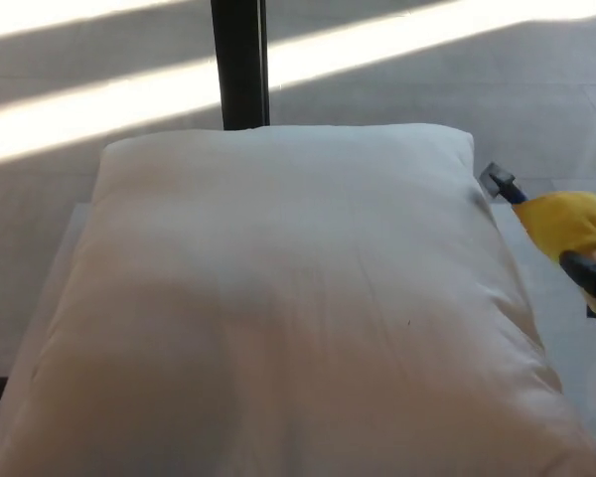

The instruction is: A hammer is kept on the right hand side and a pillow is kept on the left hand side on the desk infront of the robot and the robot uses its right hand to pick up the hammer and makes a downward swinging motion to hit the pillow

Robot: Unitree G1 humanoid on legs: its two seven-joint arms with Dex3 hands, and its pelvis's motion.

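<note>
no readable text, labels or numbers

The pillow (288,308) ran past the bottom edge of the head view, so its near end was not seen, and it covered almost all of the desk (65,248), of which only pale strips showed along the left and right sides. The hammer (556,224) was cut off by the right edge: only a small metal head, a yellow part and the robot's black fingers around the handle were visible, all softly blurred. The right hand held the handle, its grip showing at the right edge. A dark upright post (240,62) beyond the pillow was cropped by the top edge.
</note>
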